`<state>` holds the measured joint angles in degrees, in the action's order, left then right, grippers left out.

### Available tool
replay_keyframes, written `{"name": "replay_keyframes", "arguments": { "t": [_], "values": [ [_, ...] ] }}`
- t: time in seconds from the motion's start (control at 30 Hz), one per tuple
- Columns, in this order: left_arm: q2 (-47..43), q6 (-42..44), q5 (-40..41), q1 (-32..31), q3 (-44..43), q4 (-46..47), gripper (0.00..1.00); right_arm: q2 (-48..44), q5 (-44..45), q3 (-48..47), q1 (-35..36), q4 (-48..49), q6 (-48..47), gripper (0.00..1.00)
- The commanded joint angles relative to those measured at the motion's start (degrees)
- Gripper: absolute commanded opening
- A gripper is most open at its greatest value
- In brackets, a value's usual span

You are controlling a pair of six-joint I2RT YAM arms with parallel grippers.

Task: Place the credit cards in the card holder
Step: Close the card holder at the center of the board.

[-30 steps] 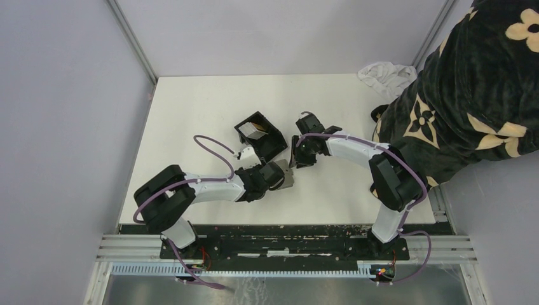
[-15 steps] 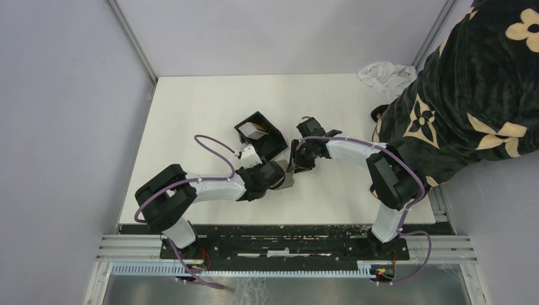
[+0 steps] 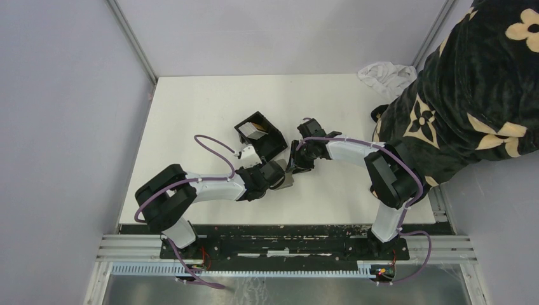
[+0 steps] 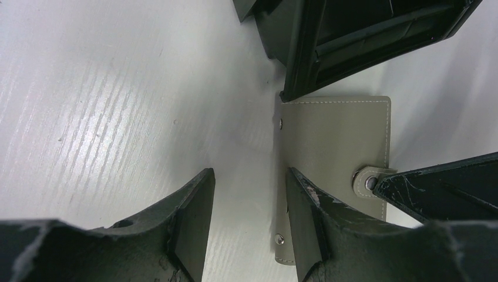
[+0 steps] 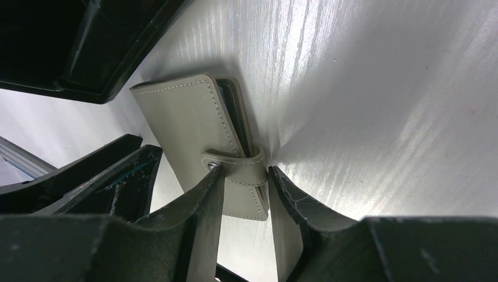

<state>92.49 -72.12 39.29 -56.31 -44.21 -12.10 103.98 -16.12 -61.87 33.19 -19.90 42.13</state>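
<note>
1. Since the picture one second back, my right gripper (image 3: 294, 160) is a little more to the left and nearer to me, closer to my left gripper (image 3: 281, 177). My left arm looks the same.
2. Both grippers meet at the card holder (image 4: 335, 141), a grey stitched case with a snap strap. It lies flat on the white table (image 3: 191, 114) near the middle, just near and right of the black box (image 3: 274, 147).
3. My right gripper pinches the card holder at its strap. One finger (image 5: 205, 200) sits by the snap, and the other is tight against the fold of the strap.
4. My left gripper is spread and holds nothing. One finger (image 4: 308, 217) sits over the edge of the card holder, and the other is over bare table. Only table and that thin edge show between them.
5. The credit cards (image 3: 256, 131) are in the black box, leaning, tan and pale. I cannot tell how many there are.
6. A dark flowered plush cloth is at the far right. A white cloth (image 3: 384, 72) lies at the table's far right corner.
</note>
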Motion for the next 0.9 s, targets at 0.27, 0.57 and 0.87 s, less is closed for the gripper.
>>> {"name": "replay_keyframes", "arguments": {
  "t": [0.27, 0.57, 0.87],
  "values": [
    [0.1, 0.9, -0.4, 0.2, 0.7, 0.8, 0.55, -0.3, -5.0, 3.2, -1.0, 10.5, 5.3, 0.4],
    [0.3, 0.6, -0.3, 0.2, 0.9, 0.5, 0.55, -1.6, -7.9, 4.4, -2.6, 14.7, 6.2, 0.4],
    [0.8, 1.0, -0.3, 0.2, 0.5, 0.3, 0.55, -0.4, -9.2, 3.9, -4.4, 14.5, 5.7, 0.41]
  ]
}}
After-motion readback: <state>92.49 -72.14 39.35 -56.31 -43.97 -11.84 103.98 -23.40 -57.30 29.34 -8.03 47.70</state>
